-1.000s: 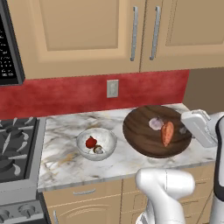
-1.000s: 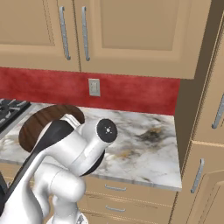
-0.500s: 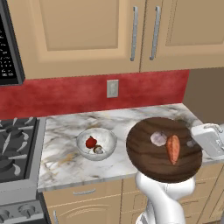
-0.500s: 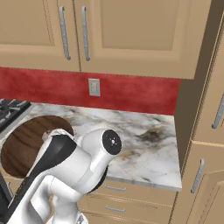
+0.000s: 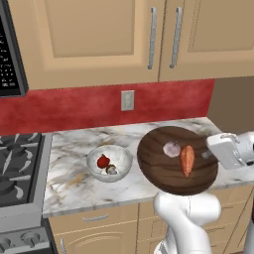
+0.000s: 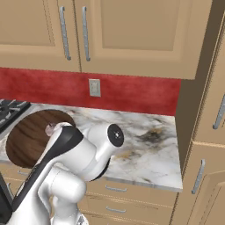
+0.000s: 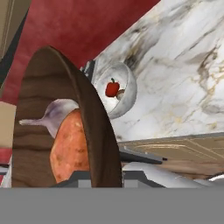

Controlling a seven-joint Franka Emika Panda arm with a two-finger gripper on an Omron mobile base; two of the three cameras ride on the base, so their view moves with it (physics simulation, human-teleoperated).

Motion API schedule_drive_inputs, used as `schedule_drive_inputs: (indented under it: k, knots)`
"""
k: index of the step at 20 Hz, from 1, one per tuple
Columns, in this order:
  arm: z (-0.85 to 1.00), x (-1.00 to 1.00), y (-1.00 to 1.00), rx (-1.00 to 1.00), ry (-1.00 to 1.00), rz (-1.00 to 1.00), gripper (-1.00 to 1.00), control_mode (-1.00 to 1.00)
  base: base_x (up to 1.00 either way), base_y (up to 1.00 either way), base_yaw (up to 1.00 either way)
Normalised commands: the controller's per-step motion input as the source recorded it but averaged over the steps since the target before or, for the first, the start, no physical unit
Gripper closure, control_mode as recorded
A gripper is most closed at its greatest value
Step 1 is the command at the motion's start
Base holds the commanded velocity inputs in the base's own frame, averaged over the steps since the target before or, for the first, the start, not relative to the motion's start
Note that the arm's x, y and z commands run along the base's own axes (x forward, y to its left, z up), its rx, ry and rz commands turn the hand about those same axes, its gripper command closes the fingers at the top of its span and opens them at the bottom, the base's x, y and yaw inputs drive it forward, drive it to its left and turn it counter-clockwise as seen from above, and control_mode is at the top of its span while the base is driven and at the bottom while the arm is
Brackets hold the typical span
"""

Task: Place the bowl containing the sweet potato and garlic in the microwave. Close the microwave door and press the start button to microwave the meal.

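wide, shallow dark wood-grain bowl (image 5: 163, 166) held up above the front edge of the marble counter (image 5: 74, 173), carrying one orange sweet potato (image 5: 187, 159) and one pale garlic (image 5: 171, 149). beside it, down on the counter, one smaller pale bowl (image 5: 109, 162). gripper (image 5: 208, 155) reaching in level from the right, clamped on the bowl's rim.

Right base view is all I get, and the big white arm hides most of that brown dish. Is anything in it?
Observer: Yes. From the left base view, the bowl holds an orange sweet potato beside a pale garlic bulb.
Operator: Is the robot holding it?
Observer: The gripper pinches the rim on the bowl's right side.
Operator: Anything else on the counter?
Observer: A smaller pale bowl with a red item sits left of it, toward the stove.
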Motion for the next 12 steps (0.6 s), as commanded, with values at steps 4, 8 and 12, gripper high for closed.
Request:
schedule_drive_inputs:
  k: [4,8,12]
  knots:
    - [0.00,0.28,-0.13,0.02,0.00,-0.01,1.00,-1.00,0.00,0.00,0.00]
    - [0.00,0.09,0.00,0.00,0.00,0.00,1.00,-1.00,0.00,0.00,0.00]
    - [0.00,-0.03,0.00,0.00,0.00,0.00,1.00,-1.00,0.00,0.00,0.00]
